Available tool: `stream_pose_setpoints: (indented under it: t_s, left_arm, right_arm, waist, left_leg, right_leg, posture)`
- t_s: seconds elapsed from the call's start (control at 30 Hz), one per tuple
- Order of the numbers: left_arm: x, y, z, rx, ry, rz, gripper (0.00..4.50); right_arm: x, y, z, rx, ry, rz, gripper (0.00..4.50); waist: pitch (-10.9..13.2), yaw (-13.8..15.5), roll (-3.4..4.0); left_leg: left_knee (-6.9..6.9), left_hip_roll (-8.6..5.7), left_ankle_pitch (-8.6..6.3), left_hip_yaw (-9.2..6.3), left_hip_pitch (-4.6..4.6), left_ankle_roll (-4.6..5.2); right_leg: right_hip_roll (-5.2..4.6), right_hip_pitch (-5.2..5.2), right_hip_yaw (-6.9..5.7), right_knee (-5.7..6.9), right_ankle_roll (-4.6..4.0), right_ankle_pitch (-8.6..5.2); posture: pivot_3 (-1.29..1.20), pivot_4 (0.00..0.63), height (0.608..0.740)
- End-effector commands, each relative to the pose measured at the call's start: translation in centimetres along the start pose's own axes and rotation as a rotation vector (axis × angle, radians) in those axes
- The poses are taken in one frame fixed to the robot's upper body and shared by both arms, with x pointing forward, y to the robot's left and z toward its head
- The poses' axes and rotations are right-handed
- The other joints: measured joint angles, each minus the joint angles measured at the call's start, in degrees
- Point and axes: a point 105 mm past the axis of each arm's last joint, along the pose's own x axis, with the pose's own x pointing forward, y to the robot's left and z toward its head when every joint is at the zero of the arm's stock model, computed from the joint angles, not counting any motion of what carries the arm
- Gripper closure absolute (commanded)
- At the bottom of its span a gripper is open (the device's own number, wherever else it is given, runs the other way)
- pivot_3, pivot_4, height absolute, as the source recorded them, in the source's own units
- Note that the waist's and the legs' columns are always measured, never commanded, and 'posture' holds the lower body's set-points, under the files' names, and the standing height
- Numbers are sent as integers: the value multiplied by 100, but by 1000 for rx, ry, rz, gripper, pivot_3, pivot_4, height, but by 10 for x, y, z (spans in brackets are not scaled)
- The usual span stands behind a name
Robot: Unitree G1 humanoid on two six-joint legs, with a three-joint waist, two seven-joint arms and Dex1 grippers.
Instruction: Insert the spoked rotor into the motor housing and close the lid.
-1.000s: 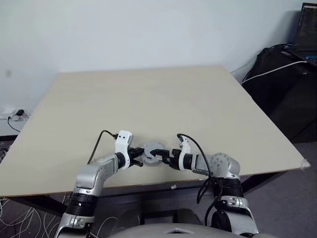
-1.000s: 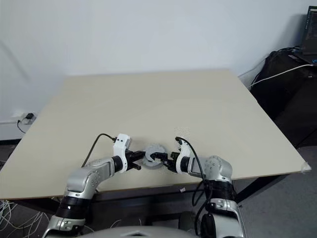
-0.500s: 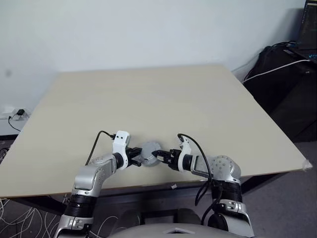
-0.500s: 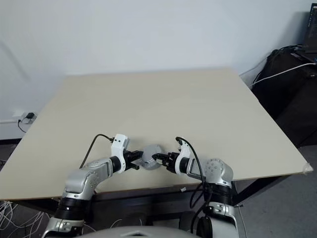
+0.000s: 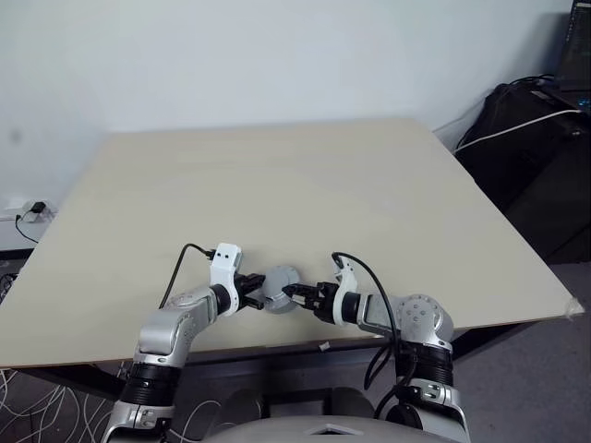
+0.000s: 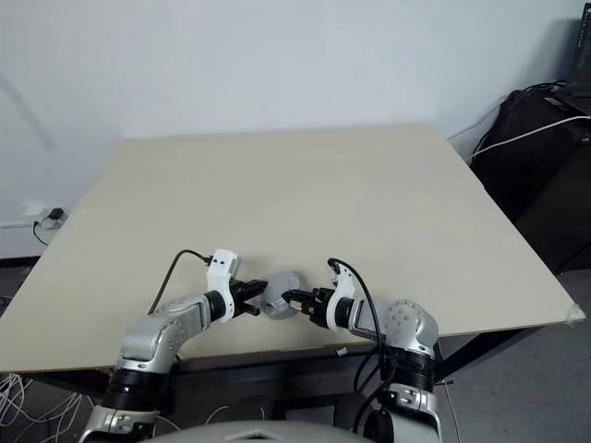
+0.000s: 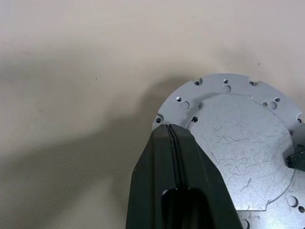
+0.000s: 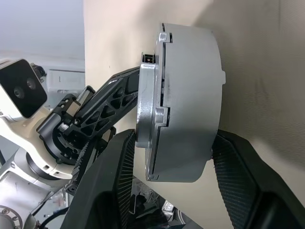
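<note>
White wall behind, plain and matte. Broad pale beige table, smooth, flat, square-cornered. Black bag-like bulk off the table's right side, white cable draped over it.

Near the table's front edge, between both grippers: motor housing, a squat round drum of dull grey metal with a smooth curved wall, turned on edge. Unclear whether it touches the tabletop.

On the drum's left end, a thin flat plate: silvery, finely scratched, round with a notched rim and small drilled holes along it.

Right gripper closed partway across the housing, one finger against the plate side, the other against the drum's far end; ribbed black pads tight on the metal.

Left gripper pinched fully together, smooth black fingers meeting in a thin seam, nothing between them, tip at the plate's rim.
</note>
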Motion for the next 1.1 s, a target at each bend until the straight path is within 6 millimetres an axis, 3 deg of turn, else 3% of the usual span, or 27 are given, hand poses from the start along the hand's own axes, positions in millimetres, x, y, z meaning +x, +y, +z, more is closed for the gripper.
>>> stream_pose_setpoints:
  t_s: [0.03,0.23,0.57,0.83,1.0,1.1]
  left_arm:
    - [5,-5,-28,-35,103,-9,4500]
    - [4,-6,-25,-37,82,-6,4500]
    - [0,-15,10,-76,-140,-29,4500]
    - [-28,-19,45,-243,-425,-75,4500]
    - [-45,-12,39,-437,-524,-53,4500]
    - [-52,-12,19,-562,-519,-46,4500]
  right_arm:
    - [10,19,-8,-8,31,75,2334]
    - [9,16,-4,4,5,65,2334]
    - [4,9,-1,24,-19,60,2335]
    - [1,5,0,26,-27,47,2369]
    - [1,3,2,28,-35,44,2369]
    - [0,10,8,26,-68,83,2369]
  waist:
    - [0,0,0]
    - [0,1,0]
    - [5,13,-5]
    - [18,10,-16]
    - [19,8,-15]
    - [20,3,-16]
  left_leg:
    - [0,0,0,0,0,0]
    - [0,0,0,0,0,0]
    - [1,-1,2,0,-21,1]
    - [1,-2,17,0,-39,27]
    - [0,1,14,-1,-39,29]
    - [1,1,15,-3,-39,30]
  right_leg:
    - [0,0,0,0,0,0]
    - [1,0,0,0,-1,0]
    - [-1,-18,-2,0,-16,11]
    - [-3,-34,-1,-1,-34,19]
    - [-22,-34,-2,-2,-37,16]
    - [2,-33,-6,-2,-39,15]
  posture:
    - [0,0,740]
    - [0,0,740]
    - [0,0,740]
    - [0,0,740]
    - [0,0,740]
    - [0,0,740]
